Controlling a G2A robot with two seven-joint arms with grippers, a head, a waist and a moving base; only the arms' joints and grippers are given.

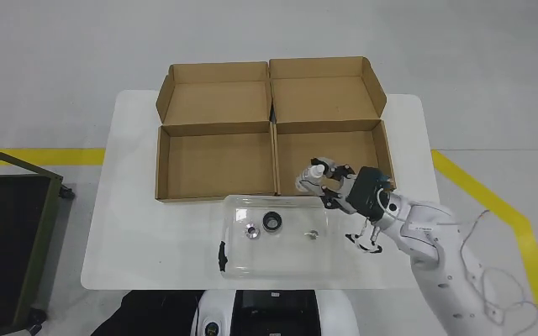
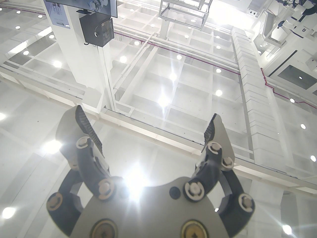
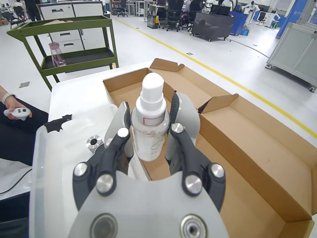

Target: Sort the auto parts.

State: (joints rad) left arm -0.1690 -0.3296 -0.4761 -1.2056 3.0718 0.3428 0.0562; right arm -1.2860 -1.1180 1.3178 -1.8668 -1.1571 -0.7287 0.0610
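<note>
Though half covered by curved fingers, plainly a small spray bottle (image 3: 149,125): clear round plastic body, white collar, smooth white domed cap. Clenched upright in the right gripper (image 3: 149,102), pressed on both sides by ribbed black pads (image 3: 173,105) on grey shells. Held over the near part of the right cardboard box (image 3: 247,137), above its brown matte floor, not touching it. In sight between the fingers: the lower end of the bottle. Wall to wall with this box, the left cardboard box (image 1: 214,164), of the same shape, both with lids folded back. Nearer to the robot, a clear plastic tray (image 1: 252,269) with rounded corners and glossy walls, a torn piece of black tape (image 3: 58,122) on its rim. Inside: a short shiny metal cylinder (image 1: 250,232) with a dark hole on top, a black ring (image 1: 272,222), and a tiny silvery piece (image 1: 311,234), perhaps a bolt, too small to name. Left gripper (image 2: 147,113) spread wide with nothing between, toothed black pads, pointed up at a white gridded ceiling (image 2: 173,63).
</note>
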